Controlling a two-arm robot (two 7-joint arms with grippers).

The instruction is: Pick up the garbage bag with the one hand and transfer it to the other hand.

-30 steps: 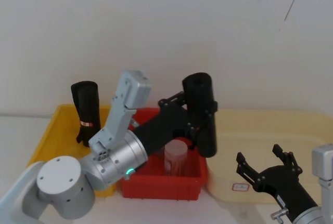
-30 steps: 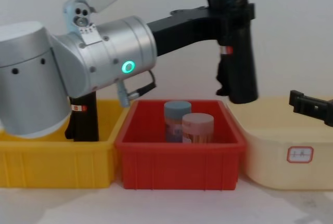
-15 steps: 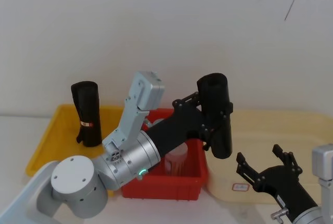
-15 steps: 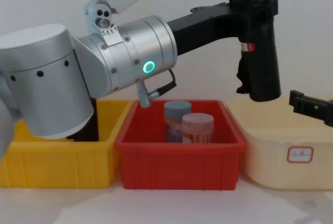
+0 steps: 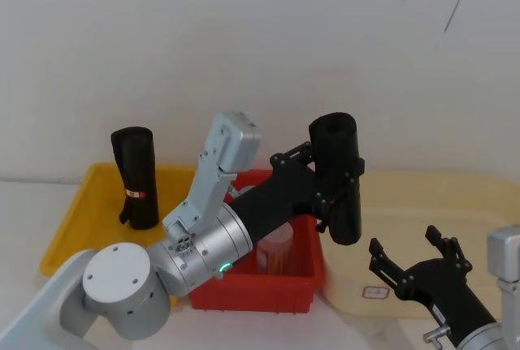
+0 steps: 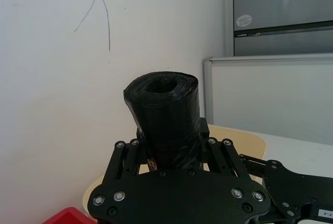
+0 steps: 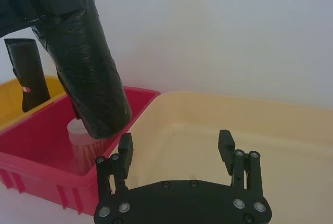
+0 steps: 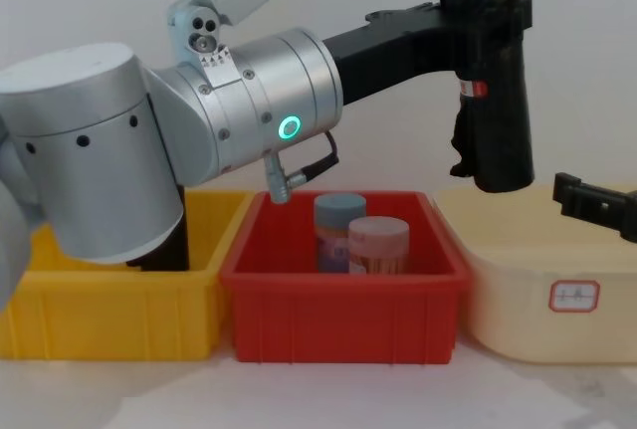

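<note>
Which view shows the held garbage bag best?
Head view: the whole garbage bag, gripped by the left end effector. Chest crops its top; left wrist gives its top end, right wrist its lower half beyond the open right end effector.

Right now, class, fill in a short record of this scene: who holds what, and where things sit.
held item: garbage bag, near upright, in the air
left end effector: shut on the bag
right end effector: open, near the cream tray
spare roll: standing in yellow bin
red bin: two lidded jars
</note>
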